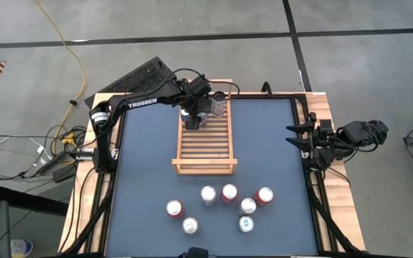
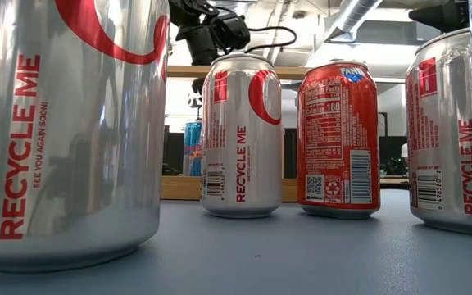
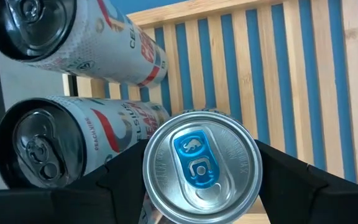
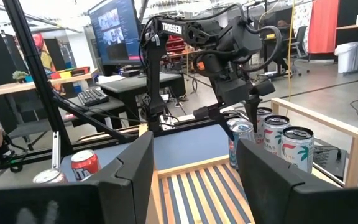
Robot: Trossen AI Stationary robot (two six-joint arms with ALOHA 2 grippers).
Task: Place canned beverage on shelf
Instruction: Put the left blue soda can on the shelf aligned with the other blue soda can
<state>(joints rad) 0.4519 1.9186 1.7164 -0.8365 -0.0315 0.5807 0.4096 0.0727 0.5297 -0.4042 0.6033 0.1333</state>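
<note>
Canned beverage in question, a silver aluminium can with a blue pull-tab (image 3: 201,167), is sitting between the two dark fingers of the left gripper (image 1: 193,120), which is closing on its sides just under the rim, one finger on each flank. That claw is hovering over the far end of the light-wood slatted shelf (image 1: 208,154), and the can is hanging upright with bare slats directly beneath it. Just beside the claw, toward the raised end rail, three white tall cans with red and blue print (image 3: 79,134) are already standing on the slats; from the right wrist view they are looking close to the held can but whether they are touching it I cannot tell. To do this step well, the claw is probably needing to lower straight down, keeping the can vertical so its base is landing flat across several slats and not tilting into a gap, and to keep clear of the neighbouring cans so it is not knocking them. Release should be waiting until the base is resting. The right gripper (image 4: 194,180) is waiting with its fingers parted and empty at the table's right edge, well apart from the shelf. Seven more cans (image 1: 221,204) are standing on the blue-grey table top (image 1: 142,165), well in front of the working claw.
</note>
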